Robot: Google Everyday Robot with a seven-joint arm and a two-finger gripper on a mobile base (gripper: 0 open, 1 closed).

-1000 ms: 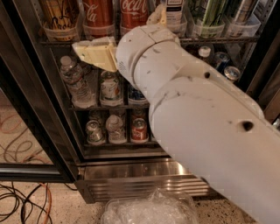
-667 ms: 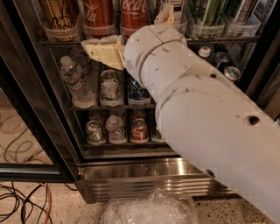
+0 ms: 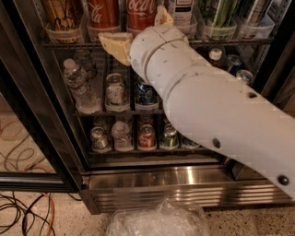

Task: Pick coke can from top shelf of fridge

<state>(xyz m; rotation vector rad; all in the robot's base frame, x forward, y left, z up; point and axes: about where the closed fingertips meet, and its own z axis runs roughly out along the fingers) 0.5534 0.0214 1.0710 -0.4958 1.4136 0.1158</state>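
Two red coke cans stand in clear trays on the top shelf [image 3: 69, 44] of the fridge [image 3: 41, 115]: one left [image 3: 103, 14], one right [image 3: 140, 11]. My gripper [image 3: 138, 31] is at the shelf's front edge, at the end of the big white arm [image 3: 207, 106]. One cream finger [image 3: 115, 46] lies low in front of the shelf, between the two red cans. The other fingertip [image 3: 162, 16] pokes up just right of the right coke can. The fingers stand apart on either side of that can; I see no contact with it. The arm hides the can's lower part.
A tan can [image 3: 64, 16] stands left of the red ones; green and silver cans [image 3: 221, 14] stand right. Water bottles [image 3: 80, 85] and cans fill the lower racks. The ribbed steel base panel [image 3: 175, 189], crumpled clear plastic [image 3: 156, 221] and floor cables [image 3: 23, 216] are below.
The arm has shifted right and slightly up. The low cream finger has moved right, closer to the right coke can; the upper fingertip has stayed about where it was.
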